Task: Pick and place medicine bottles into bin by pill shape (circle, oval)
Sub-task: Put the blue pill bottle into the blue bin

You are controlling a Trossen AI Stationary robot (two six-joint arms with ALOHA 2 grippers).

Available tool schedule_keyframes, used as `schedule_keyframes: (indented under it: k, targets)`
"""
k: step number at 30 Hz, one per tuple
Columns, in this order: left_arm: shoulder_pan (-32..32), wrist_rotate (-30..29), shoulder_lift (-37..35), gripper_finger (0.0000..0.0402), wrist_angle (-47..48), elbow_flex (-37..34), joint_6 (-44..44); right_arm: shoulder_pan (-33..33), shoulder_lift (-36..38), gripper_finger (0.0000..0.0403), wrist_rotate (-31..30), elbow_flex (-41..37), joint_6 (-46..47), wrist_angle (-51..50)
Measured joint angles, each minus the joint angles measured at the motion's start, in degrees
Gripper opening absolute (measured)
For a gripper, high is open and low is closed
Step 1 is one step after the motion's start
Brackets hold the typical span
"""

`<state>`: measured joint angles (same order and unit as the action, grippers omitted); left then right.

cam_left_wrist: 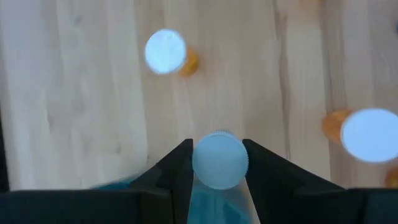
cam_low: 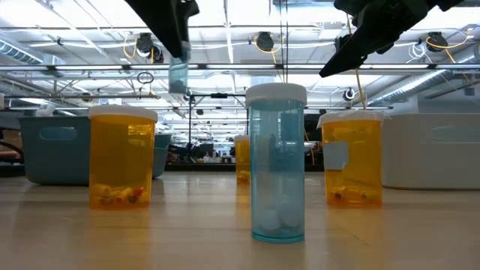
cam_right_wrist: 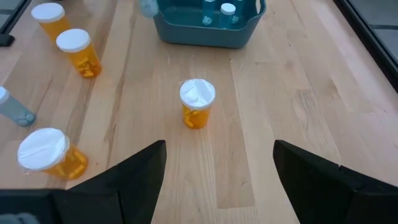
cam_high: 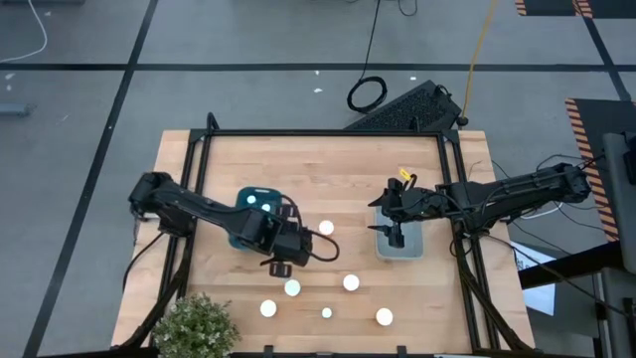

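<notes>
Left gripper (cam_left_wrist: pixel 217 163): raised above the table, just beside the teal bin (cam_high: pixel 245 202); jaws clamped on a blue bottle (cam_left_wrist: pixel 219 160) with a white cap.
Right gripper (cam_right_wrist: pixel 214 158): over the grey bin (cam_high: pixel 399 246), jaws spread wide, holding nothing.
Teal bin: two small bottles inside, seen from the right wrist.
Loose bottles: amber bottle (cam_right_wrist: pixel 197 103) upright mid-table; others scattered along the table's front half, one clear blue bottle (cam_low: pixel 276 163) nearest the low camera.
Potted plant (cam_high: pixel 196 326): front left corner.
</notes>
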<state>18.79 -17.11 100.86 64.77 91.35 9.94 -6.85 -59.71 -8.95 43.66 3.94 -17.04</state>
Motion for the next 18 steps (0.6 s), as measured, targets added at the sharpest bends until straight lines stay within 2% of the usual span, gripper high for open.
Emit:
schedule_keyframes:
  k: [5, 18]
  targets:
    - [0.5, -2.2, -1.5, 0.0136, 2.0, -1.8, 2.7, 0.0, 0.0, 0.0288, 0.0, 0.0, 0.1, 0.0]
    - [-1.7, -3.8, -14.6, 0.0136, 1.1, -20.4, 15.2, 0.0, 0.0, 0.0288, 0.0, 0.0, 0.3, 0.0]
